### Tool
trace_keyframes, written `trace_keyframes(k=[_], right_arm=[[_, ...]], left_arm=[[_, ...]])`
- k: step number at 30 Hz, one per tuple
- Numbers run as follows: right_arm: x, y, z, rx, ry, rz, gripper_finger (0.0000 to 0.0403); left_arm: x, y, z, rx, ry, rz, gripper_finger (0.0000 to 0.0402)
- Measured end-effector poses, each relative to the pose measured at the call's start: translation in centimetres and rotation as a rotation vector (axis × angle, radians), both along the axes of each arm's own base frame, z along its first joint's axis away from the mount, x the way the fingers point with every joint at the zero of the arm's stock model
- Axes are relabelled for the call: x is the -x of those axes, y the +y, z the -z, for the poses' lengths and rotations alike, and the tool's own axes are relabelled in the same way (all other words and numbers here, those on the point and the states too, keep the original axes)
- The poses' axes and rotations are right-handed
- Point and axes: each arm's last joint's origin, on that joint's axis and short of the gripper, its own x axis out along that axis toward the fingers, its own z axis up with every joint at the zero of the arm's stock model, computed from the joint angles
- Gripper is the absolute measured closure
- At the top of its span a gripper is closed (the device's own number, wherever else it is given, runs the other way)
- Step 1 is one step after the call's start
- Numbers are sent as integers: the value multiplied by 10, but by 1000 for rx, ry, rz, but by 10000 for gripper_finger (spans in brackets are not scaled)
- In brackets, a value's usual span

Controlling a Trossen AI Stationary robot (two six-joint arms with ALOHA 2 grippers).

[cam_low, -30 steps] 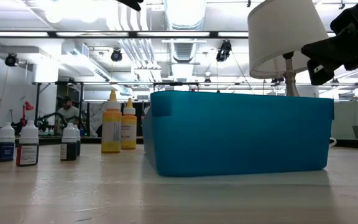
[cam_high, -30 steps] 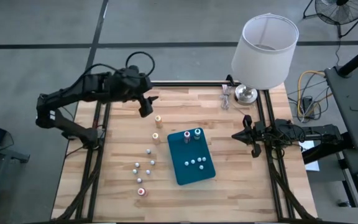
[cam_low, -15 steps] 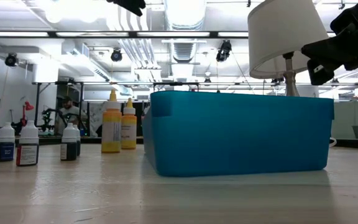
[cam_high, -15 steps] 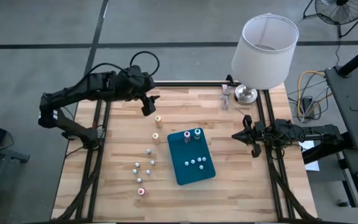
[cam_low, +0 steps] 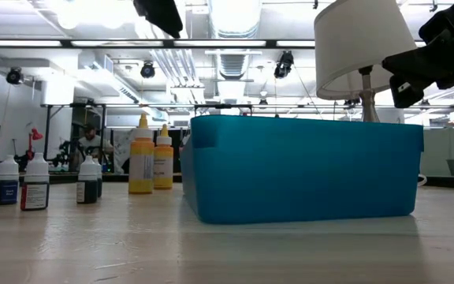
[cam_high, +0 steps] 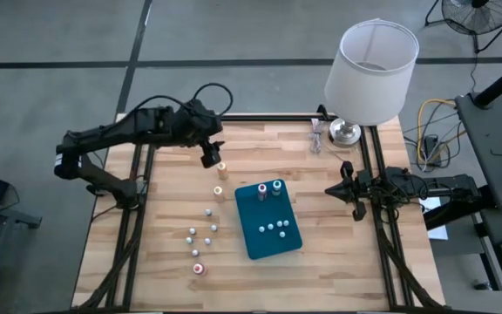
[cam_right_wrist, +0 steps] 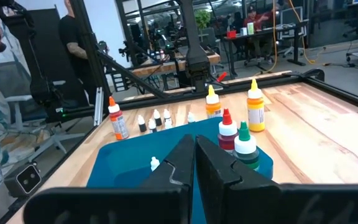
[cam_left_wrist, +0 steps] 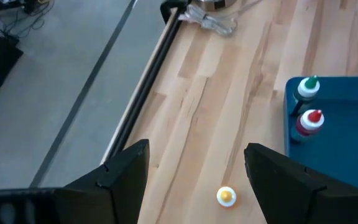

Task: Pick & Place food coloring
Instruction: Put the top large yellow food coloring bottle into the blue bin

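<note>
The food coloring bottles stand upright on their bases. Two taller yellow ones (cam_high: 221,166) (cam_high: 218,189) stand left of the teal tray (cam_high: 253,244), and several small white-capped ones (cam_high: 206,239) plus a red-topped one (cam_high: 199,269) stand nearer. Inside the tray are two taller bottles (cam_left_wrist: 311,121) (cam_left_wrist: 307,87) and several small ones (cam_high: 274,227). My left gripper (cam_high: 209,157) hangs open above and just left of the farther yellow bottle (cam_left_wrist: 226,196) and touches nothing. My right gripper (cam_right_wrist: 194,155) waits shut at the table's right edge.
A white-shaded lamp (cam_high: 369,74) stands at the far right corner, with a clear crumpled item (cam_high: 316,138) beside its base. Bare wood lies in front of the tray and along the left side. People and benches show in the room beyond.
My left gripper has come down and moved a little toward the table's right, nearing the farther yellow bottle. It has stayed open. In the low view it has dropped further into the picture from the top. The bottles have kept their places.
</note>
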Motion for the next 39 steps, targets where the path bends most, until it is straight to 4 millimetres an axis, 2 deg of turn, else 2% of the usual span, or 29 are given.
trace_keyframes(k=[5, 13, 20, 29, 39], right_arm=[[0, 0, 0, 0, -1, 0, 394], [0, 0, 0, 0, -1, 0, 394], [0, 0, 0, 0, 0, 0, 394], [0, 0, 0, 0, 0, 0, 394], [0, 0, 0, 0, -1, 0, 394]], left_arm=[[-10, 2, 22, 1, -6, 3, 166], [-15, 1, 65, 45, 73, -1, 166], [-19, 1, 91, 100, 70, 20, 166], [-18, 6, 95, 215, 68, 107, 166], [-2, 27, 97, 234, 183, 60, 166]])
